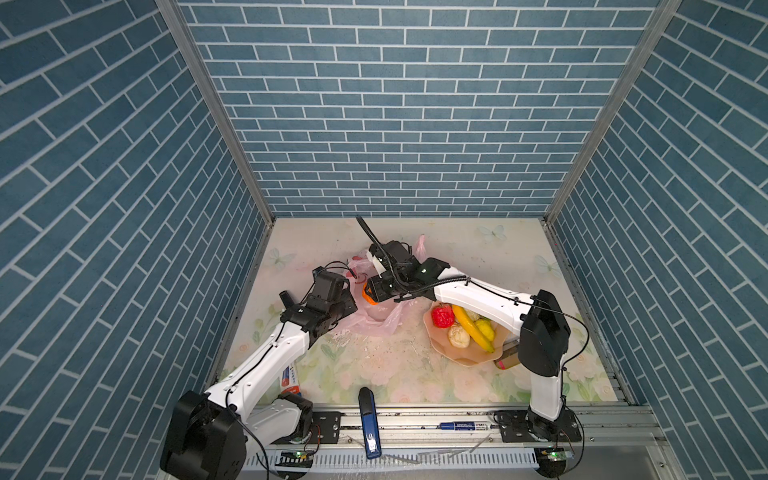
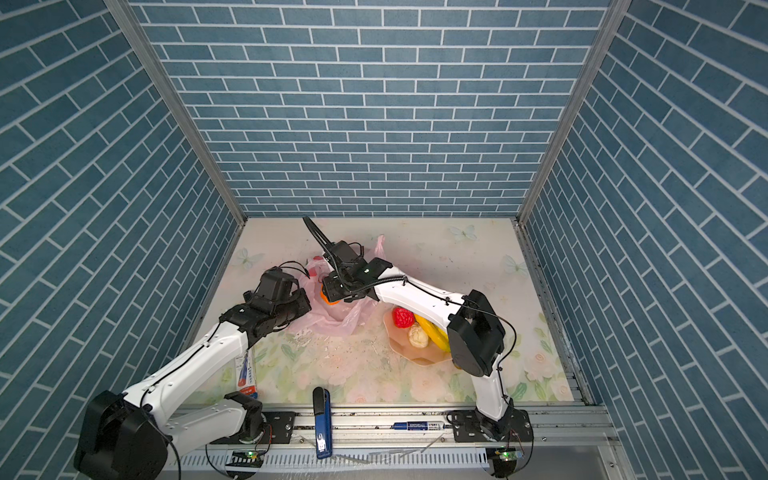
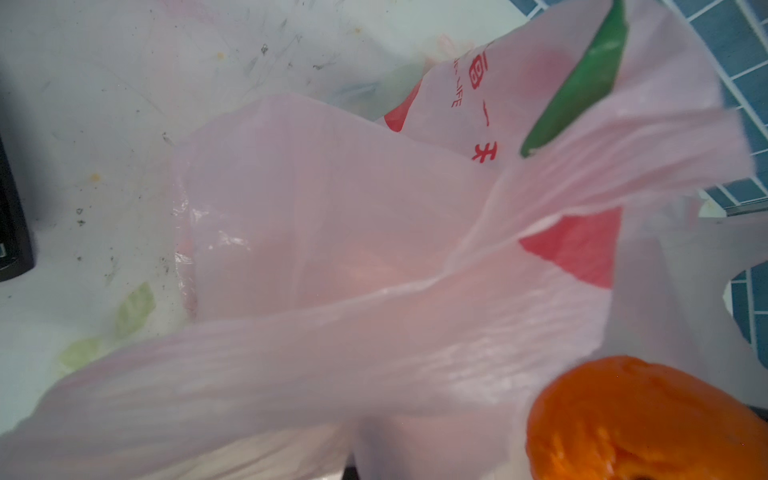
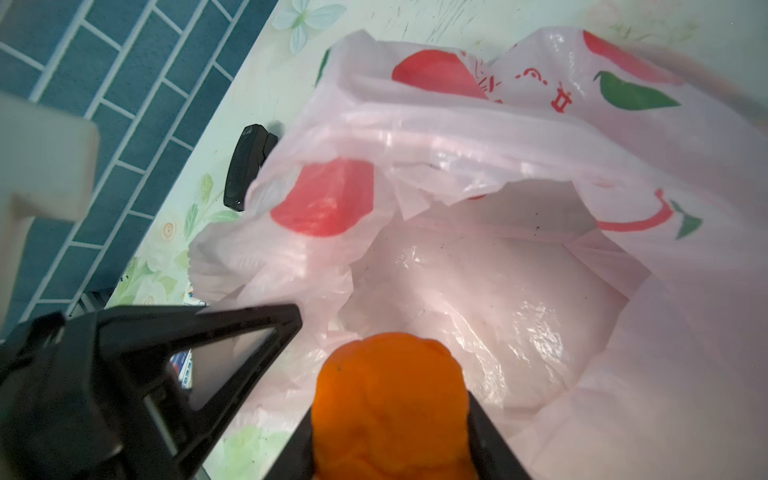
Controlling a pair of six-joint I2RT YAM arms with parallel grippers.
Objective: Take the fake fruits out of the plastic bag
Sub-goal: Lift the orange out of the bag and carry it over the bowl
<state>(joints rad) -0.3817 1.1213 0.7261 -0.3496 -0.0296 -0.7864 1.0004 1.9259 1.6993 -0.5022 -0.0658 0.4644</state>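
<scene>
Right gripper (image 4: pixel 391 419) squeezes knobbly orange toy ball (image 4: pixel 390 386), up just over mouth of thin pink plastic bag (image 1: pixel 374 323). Left gripper (image 1: pixel 350 303) pinched tight on bag edge, likely to keep mouth wide. Peach scalloped plate (image 1: pixel 469 360) nearby holds five fruits seen: one red ball (image 1: pixel 442 316), one yellow banana (image 1: pixel 471 331), one yellow ball (image 1: pixel 485 328), two cream balls (image 1: pixel 458 336).

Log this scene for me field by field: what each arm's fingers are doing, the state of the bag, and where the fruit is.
right gripper: closed on the orange ball, over the plastic bag
left gripper: shut, appears to pinch the bag's edge
bag: crumpled, mouth open
plate: holds red ball, banana, two cream balls, yellow ball
</scene>
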